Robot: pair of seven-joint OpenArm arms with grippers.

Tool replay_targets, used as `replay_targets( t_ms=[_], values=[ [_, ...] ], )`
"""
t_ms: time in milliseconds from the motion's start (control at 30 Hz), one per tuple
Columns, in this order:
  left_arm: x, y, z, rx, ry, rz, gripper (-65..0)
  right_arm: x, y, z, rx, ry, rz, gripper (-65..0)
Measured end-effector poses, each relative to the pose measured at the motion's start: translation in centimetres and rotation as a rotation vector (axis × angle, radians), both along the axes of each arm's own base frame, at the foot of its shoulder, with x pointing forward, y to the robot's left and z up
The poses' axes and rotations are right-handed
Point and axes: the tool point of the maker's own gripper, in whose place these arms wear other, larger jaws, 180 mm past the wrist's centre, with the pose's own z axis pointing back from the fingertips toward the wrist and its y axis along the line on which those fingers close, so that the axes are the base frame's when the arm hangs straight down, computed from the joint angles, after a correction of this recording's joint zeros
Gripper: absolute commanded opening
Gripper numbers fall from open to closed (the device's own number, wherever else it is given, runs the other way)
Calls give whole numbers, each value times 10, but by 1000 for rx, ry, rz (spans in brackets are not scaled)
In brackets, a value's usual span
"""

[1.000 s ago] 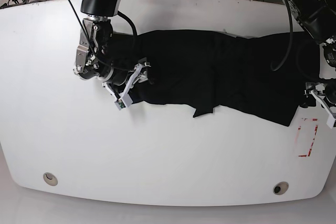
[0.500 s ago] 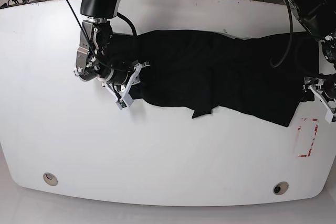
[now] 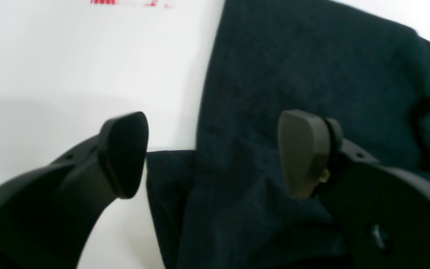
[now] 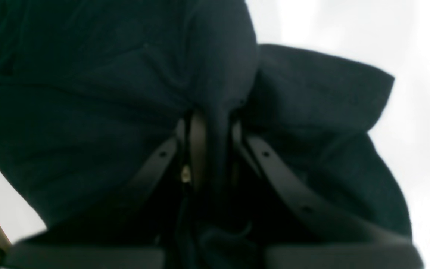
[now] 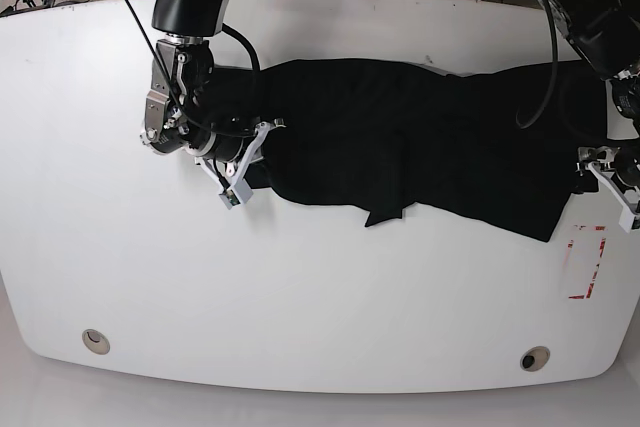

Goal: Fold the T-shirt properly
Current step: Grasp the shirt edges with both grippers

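Toward the table's far-left corner, your right gripper pinches a T-shirt fold; your left gripper gapes, empty, astride the opposite hem. Clamp it next.

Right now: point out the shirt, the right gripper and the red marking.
shirt [image 5: 420, 137], base view, middle of the spread cloth.
right gripper [image 4: 211, 149], right wrist view, between the fingertips pinching a fold.
red marking [image 5: 588, 262], base view, outline near the table's edge.

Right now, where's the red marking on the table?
In the base view the red marking sits near the table's right edge, just below the shirt's right end and the left gripper.
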Motion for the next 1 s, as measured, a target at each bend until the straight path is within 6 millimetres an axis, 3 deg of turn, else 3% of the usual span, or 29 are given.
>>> replay_targets(
  t_ms=[500,1000],
  values=[
    [-10,-3,-9,23,18,-2,-140,3,-11,1,-8,-19,-22,-629],
    [-9,-10,-15,-6,23,-16,-132,3,-7,3,-13,-26,-12,-634]
  ],
)
